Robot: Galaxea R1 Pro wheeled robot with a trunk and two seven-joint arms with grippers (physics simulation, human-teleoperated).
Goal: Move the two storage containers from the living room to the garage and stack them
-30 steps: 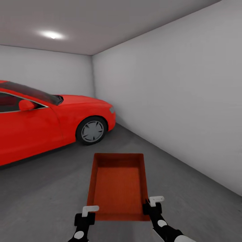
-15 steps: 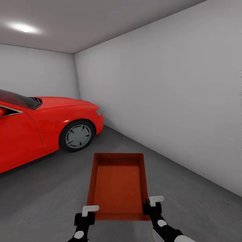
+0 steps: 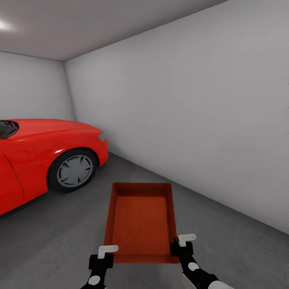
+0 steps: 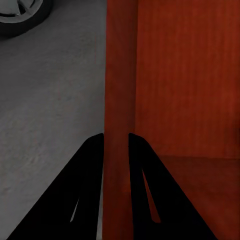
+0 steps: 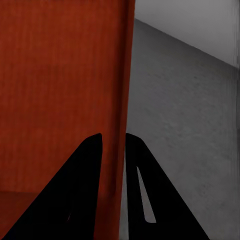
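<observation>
Claws, left (image 3: 105, 253) & right (image 3: 181, 243), clamp container (image 3: 140, 218); car (image 3: 44, 154) left, wall (image 3: 200, 120) right.

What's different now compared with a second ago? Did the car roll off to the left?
The car did not roll: the robot's view swung right, so the car, the wall corner and the ceiling light all slid left in the picture together. The orange-red storage container sits just as before, held out in front, the left gripper and right gripper still clamped on its two side walls above the grey floor.
</observation>
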